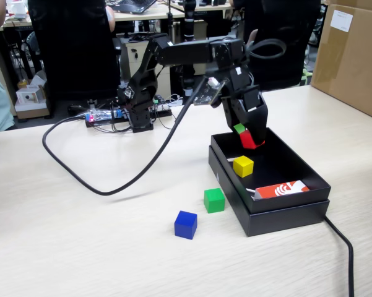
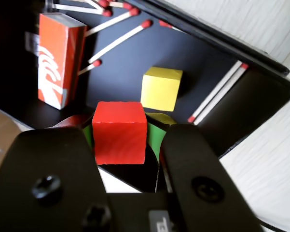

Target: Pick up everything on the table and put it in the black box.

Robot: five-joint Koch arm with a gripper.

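Light wood-grain tabletop (image 1: 80,247) in a cluttered workshop with a brown carton (image 1: 353,55) far right; tool (image 1: 250,137) pinching red cube (image 2: 119,131) over black box (image 1: 285,213) holding yellow cube (image 1: 242,166), green cube (image 1: 214,200) and blue cube (image 1: 186,224) left of box.

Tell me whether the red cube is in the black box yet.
Not yet resting inside. The red cube sits clamped between the jaws, held above the black box floor where the yellow cube lies.
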